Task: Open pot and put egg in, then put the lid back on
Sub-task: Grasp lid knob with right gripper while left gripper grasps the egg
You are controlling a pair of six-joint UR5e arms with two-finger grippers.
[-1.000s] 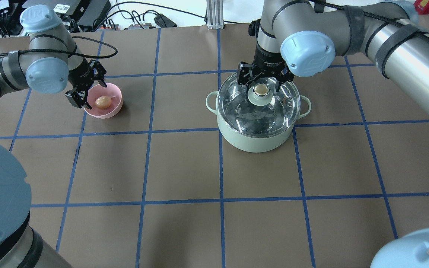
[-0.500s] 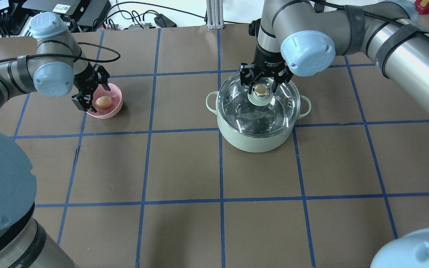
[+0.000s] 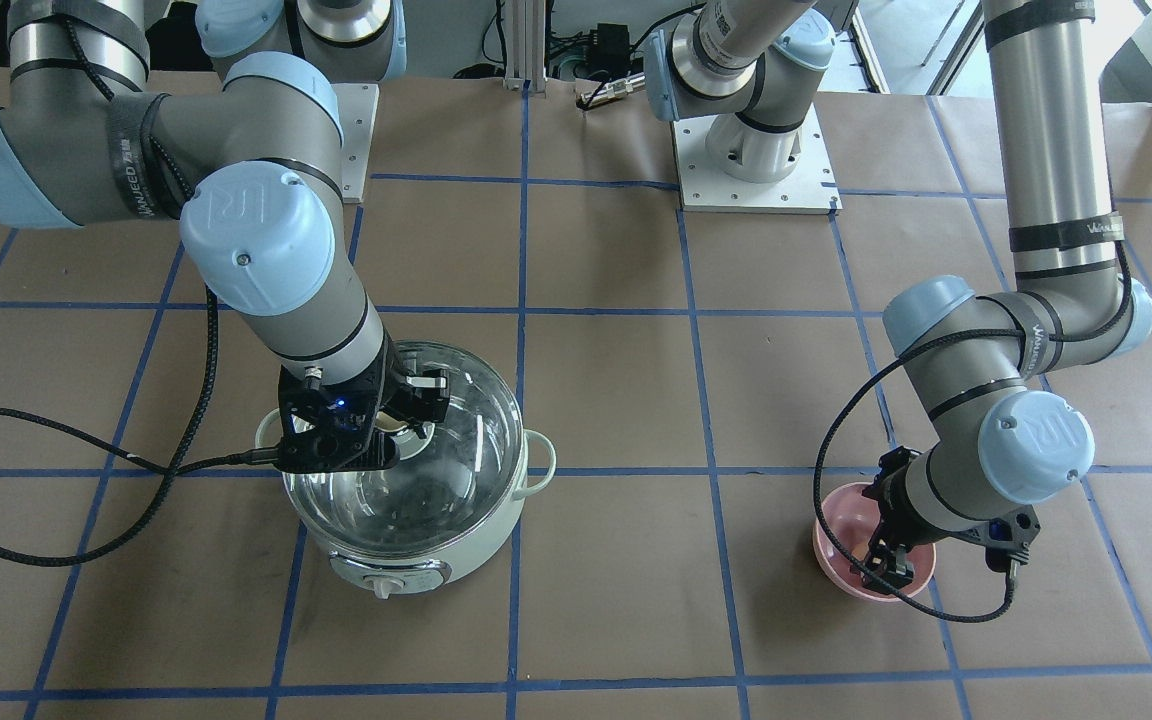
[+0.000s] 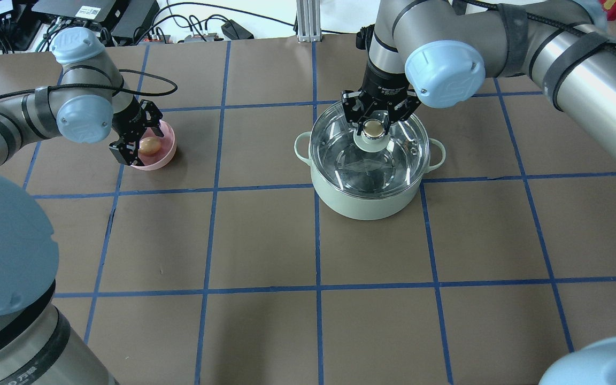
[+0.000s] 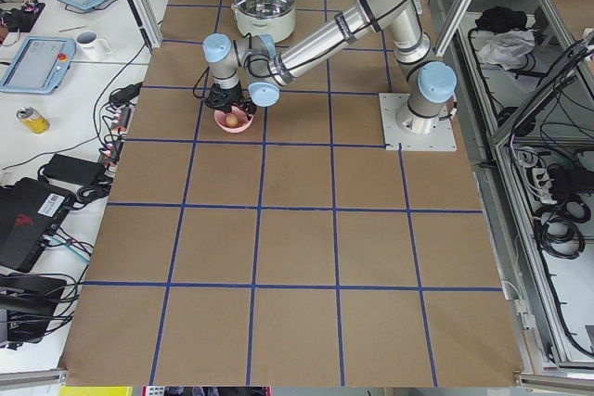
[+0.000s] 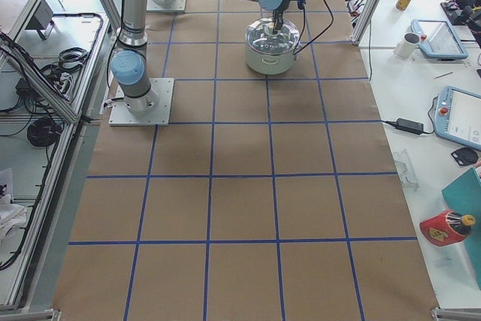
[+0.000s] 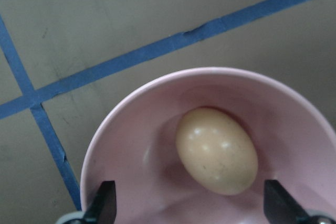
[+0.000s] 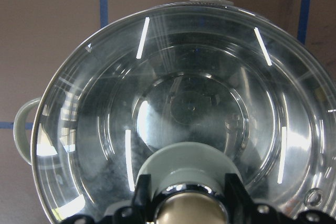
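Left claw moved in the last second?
Yes. In the overhead view the left claw has shifted right, from beside the pink bowl's left rim to over the bowl, close to the egg.

Bright even light, glass glare

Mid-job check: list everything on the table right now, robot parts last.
round pale mint-green electric pot: one, mint green, right of centre in the overhead view.
domed clear glass lid: one, clear with a beige-gold knob, seated on the pot.
small tan egg: one, tan, inside the bowl.
small pink bowl: one, pink, left side in the overhead view.
brown paper table cover: one, brown with a blue tape grid.
left gripper: one, black, open, fingers either side of the egg.
right gripper: one, black, shut on the lid's knob.
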